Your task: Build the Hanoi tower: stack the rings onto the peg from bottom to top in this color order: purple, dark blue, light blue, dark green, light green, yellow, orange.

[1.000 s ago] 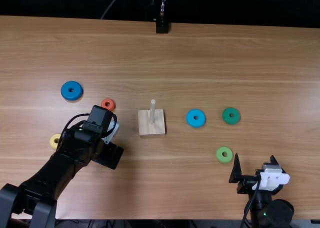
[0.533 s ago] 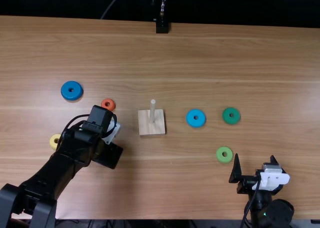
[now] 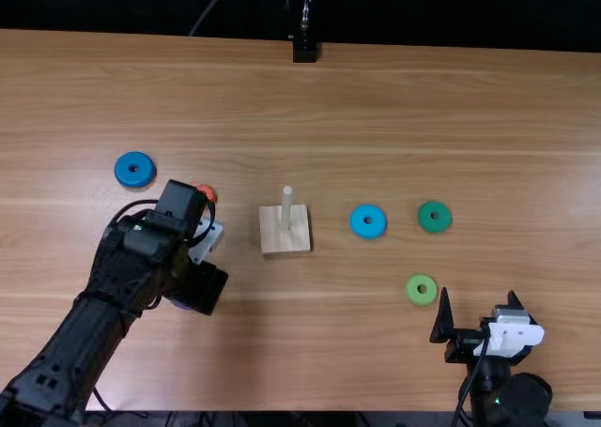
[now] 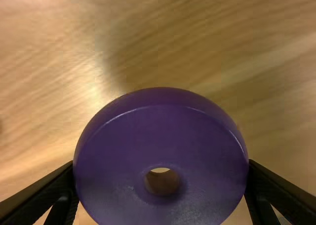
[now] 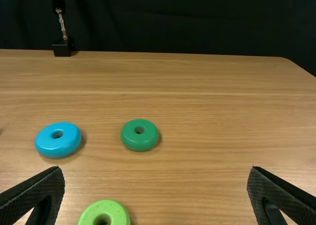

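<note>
- Left arm (image 3: 113, 282) is slanting forward and inward, its wrist pointing down.
- Left jaws are gripping, set wide apart.
- Right arm (image 3: 512, 399) is sitting back, its open jaws pointing forward.

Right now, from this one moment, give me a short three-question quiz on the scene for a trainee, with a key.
1. True or false: at least one ring is already on the peg.
2. Which ring is held between the fingers of the left claw?
3. Fill in: in the top view, the ring nearest the right claw is the ____ ring.

Key: 1. False. 2. The purple ring. 3. Light green.
</note>
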